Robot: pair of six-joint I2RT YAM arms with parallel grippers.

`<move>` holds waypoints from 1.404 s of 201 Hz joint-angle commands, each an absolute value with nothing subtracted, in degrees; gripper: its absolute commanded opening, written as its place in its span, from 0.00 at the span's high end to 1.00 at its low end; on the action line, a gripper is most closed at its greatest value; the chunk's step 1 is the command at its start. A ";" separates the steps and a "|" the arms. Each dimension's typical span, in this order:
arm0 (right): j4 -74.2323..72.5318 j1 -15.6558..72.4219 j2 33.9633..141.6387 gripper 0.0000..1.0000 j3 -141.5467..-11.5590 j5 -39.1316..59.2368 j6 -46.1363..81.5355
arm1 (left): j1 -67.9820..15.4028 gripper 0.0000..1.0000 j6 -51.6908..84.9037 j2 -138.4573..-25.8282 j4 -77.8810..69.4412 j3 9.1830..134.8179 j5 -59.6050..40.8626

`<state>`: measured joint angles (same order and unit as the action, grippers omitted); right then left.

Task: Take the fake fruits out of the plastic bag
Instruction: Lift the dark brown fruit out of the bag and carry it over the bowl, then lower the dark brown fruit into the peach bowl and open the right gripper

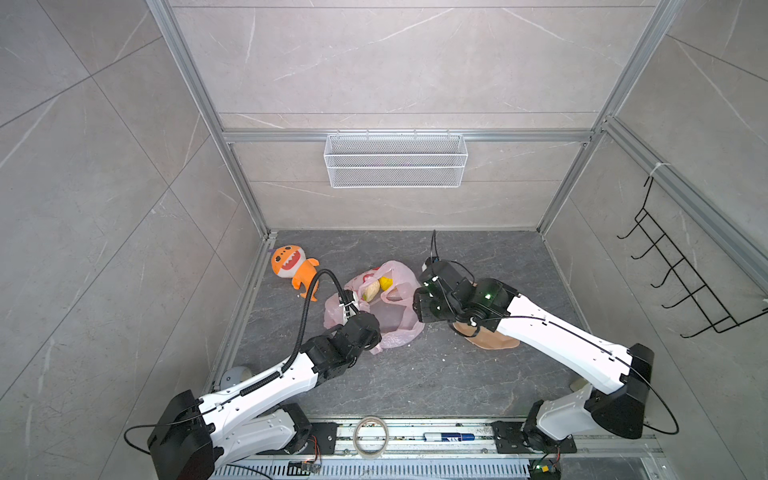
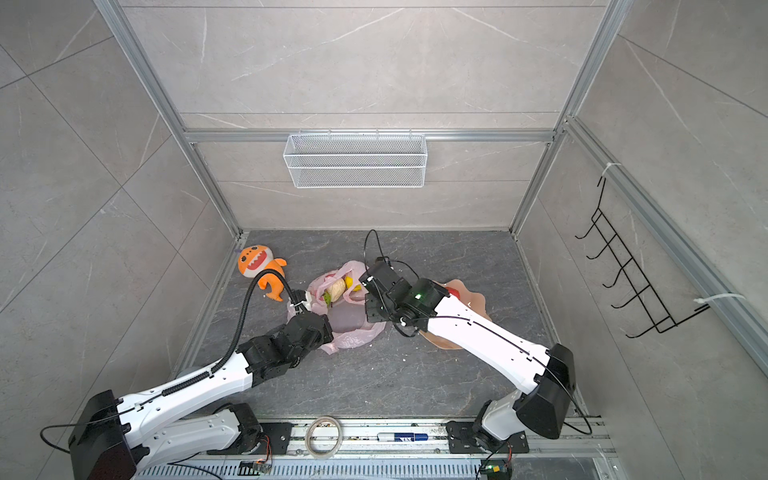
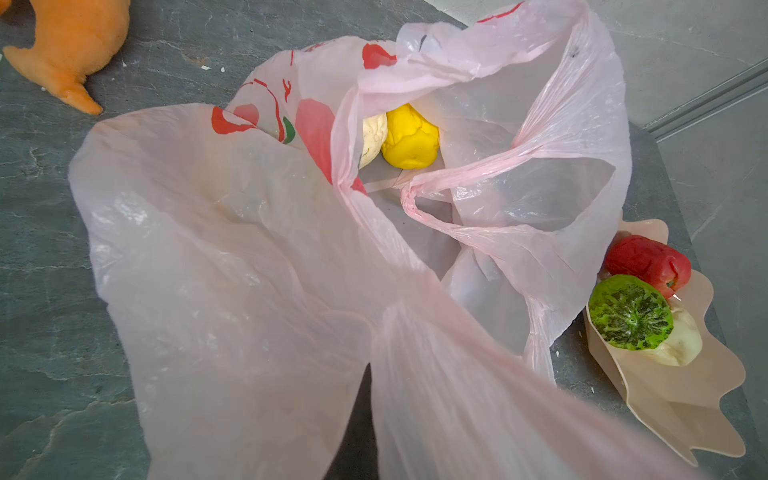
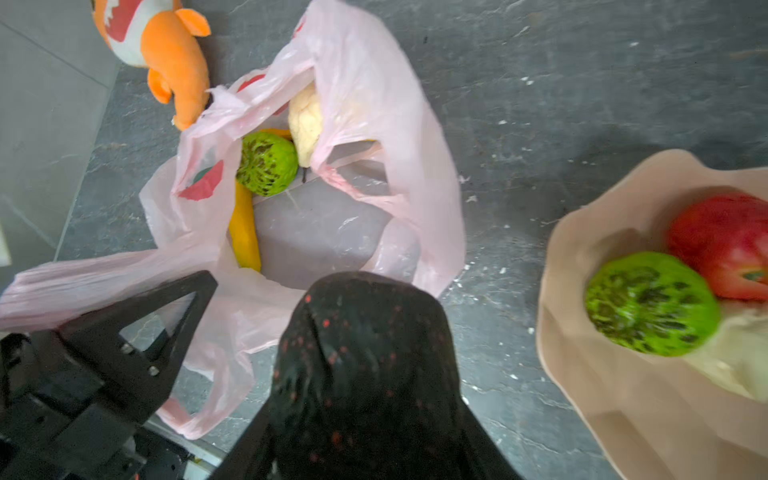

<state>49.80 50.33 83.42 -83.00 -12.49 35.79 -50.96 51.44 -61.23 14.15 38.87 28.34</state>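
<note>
Now | left claw [image 1: 352, 308] pinched shut on bag [image 3: 232, 257] rim, bag on bench [image 1: 415, 382] | right claw [image 4: 316, 299] half-closed around avocado [image 4: 365, 365], between bag and bowl [image 4: 623, 415] | carry it low over bowl, release gently; lemon [image 3: 410, 139] is inside bag

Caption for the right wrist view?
Right pincer holds the dark avocado; green ball, banana and cream piece lie in the plastic bag.

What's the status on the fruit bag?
Left pincer shut on plastic bag. Right pincer holds dark avocado, outside bag. In bag: banana, green ball, cream piece, lemon. Handle loop crosses mouth.
</note>
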 commanded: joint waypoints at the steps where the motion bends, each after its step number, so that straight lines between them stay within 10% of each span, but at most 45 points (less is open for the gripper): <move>1: 54.27 48.18 79.82 0.73 -81.74 -16.18 33.72 | -50.72 1.00 49.70 -60.87 12.25 40.79 29.36; 133: 62.29 32.66 67.19 0.71 -72.71 -22.73 26.57 | -50.71 1.00 50.35 -59.95 10.71 37.75 29.54; 282: 52.62 14.09 80.00 0.71 -61.46 -19.20 25.28 | -50.71 1.00 51.85 -56.58 11.15 34.65 29.96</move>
<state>54.08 15.42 78.89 -62.52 -19.59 25.65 -50.96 51.16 -58.94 11.49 35.00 28.36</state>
